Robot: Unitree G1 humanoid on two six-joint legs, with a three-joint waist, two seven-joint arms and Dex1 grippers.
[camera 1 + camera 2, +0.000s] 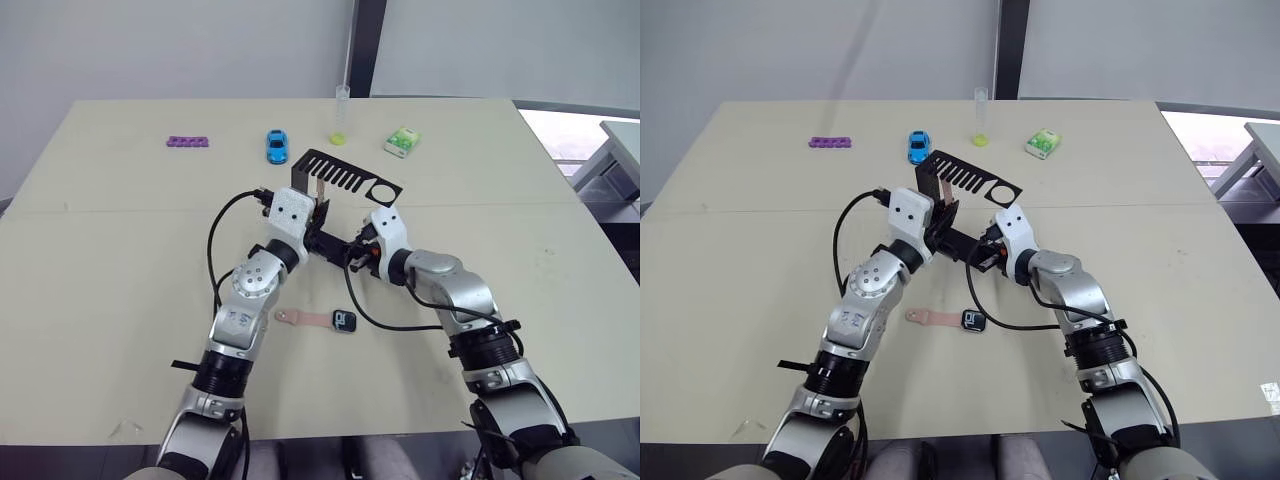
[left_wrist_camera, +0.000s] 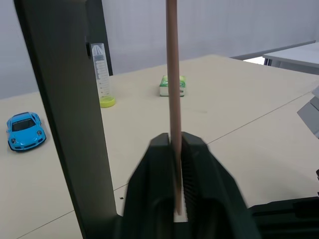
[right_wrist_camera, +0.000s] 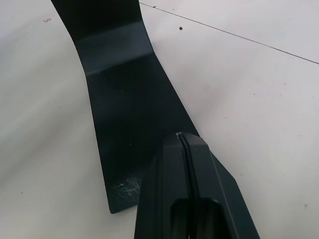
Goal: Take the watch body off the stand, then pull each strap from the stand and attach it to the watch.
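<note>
One strap (image 1: pixel 305 318) already joined to the watch body (image 1: pixel 344 321), flat on the table (image 1: pixel 120 250). Left wrist view: left claw (image 2: pixel 177 144) pinching the second strap (image 2: pixel 172 74) hanging from the stand (image 1: pixel 340 178). Right wrist view: right claw (image 3: pixel 184 144) pressed together, pinning the stand's base. Next, probably: a steady outward pull, free of the slot.
</note>
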